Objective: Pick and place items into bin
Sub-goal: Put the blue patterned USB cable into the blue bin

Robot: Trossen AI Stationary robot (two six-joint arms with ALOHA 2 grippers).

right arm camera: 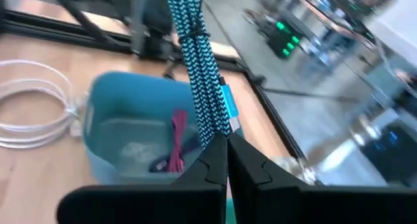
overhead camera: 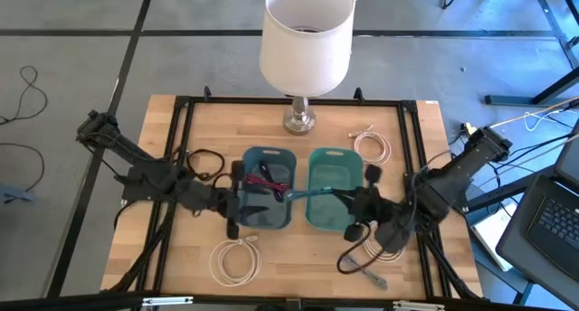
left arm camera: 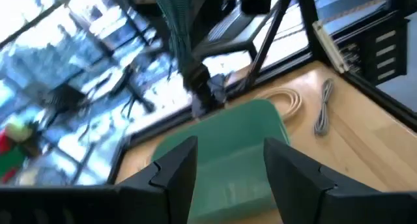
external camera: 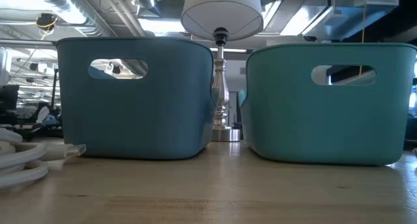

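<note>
My right gripper [overhead camera: 349,201] hovers over the teal bin [overhead camera: 331,157] and is shut on a teal braided cable [right arm camera: 197,61]. The cable reaches toward the blue bin [overhead camera: 256,159]. A red strap [right arm camera: 176,142] and a purple piece lie on that bin's floor. My left gripper [overhead camera: 237,202] is open at the blue bin's left wall and touches nothing. White coils lie flat on the table near the front edge [overhead camera: 235,261], behind the teal bin [overhead camera: 373,146] and under the right arm. A black loop [overhead camera: 204,162] lies left of the blue bin. My right gripper pinches one end of the teal braided cable [right arm camera: 215,129] between its two fingers. The bundled strands run straight out ahead of the fingers, along them. The cable is lifted clear and stretches roughly level from the teal bin's side over the blue bin [overhead camera: 294,195].
A white-shaded lamp [overhead camera: 306,40] stands at the table's far edge behind the bins. A grey strap [overhead camera: 373,277] and a dark cable loop [overhead camera: 355,257] lie near the front right. A black frame [overhead camera: 181,108] borders the table. The bins' walls fill the low view [external camera: 133,120].
</note>
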